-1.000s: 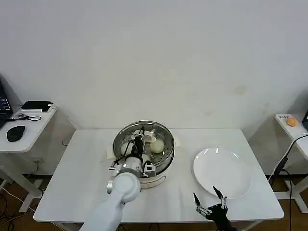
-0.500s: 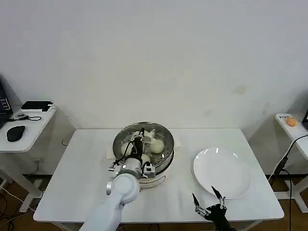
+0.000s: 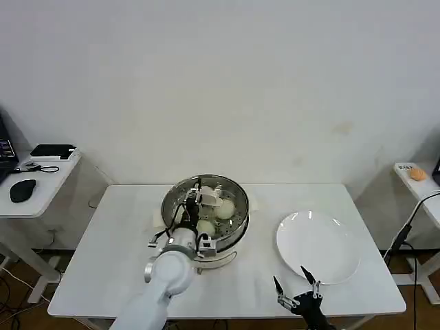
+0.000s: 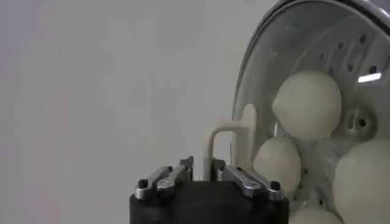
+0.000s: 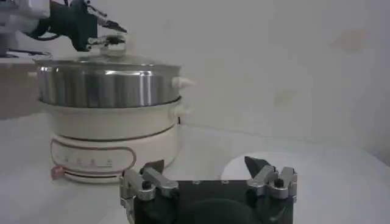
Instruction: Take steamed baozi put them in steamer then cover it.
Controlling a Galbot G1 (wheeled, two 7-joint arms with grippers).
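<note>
**Glass cover on the steamer, left claw at its handle**

The cover [image 3: 205, 201] lies flat on the steamer [image 3: 204, 218], which stands near the table's [image 3: 103, 254] back edge, left of the white plate [image 3: 317, 246]. Three steamed baozi [image 4: 306, 103] show clearly through the glass; a fourth is cut off. The left gripper [image 3: 194, 199] sits narrowly parted around the pale handle [image 4: 226, 146]. The right gripper [image 3: 297, 292] hangs spread wide at the front edge.

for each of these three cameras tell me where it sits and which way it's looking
Head view: high on the robot, looking down at the table; left arm over the steamer, right gripper near the plate.
Left wrist view: above the cover, left gripper at its handle.
Right wrist view: low, facing the steamer.
All share the steamer.
</note>
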